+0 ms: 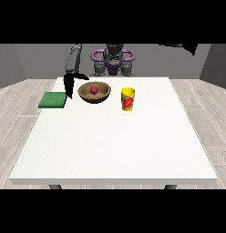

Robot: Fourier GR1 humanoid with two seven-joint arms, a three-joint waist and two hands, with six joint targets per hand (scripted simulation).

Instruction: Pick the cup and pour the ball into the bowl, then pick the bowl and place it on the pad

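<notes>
The robot hand [68, 86] at the view's left hangs from a grey arm [74, 57] that comes down from the shoulder near the table's far edge. The black hand points downward, its tips just above or at the table surface beside the far left corner; a dark part of it also stretches sideways towards the bowl. Whether its fingers are straight or curled I cannot tell, and it is not seen to hold anything. Part of a second robot hand shows at the view's upper right.

Just left of the hand lies the green pad [53, 100], flat on the table [115, 145] along its left edge, close to the far left corner. The hand's lower tip meets the pad's right side in the view; I cannot tell whether they touch.

Just right of the hand stands the brown bowl [94, 96], upright, near the far edge and somewhat left of the table's middle. The red ball [94, 90] rests inside it. The hand stands between pad and bowl, near the bowl's left rim.

Further right, apart from the bowl, the yellow cup [128, 99] with a red mark on its side stands upright, about midway along the far half of the table.

The robot's torso [113, 61] sits behind the far edge.
</notes>
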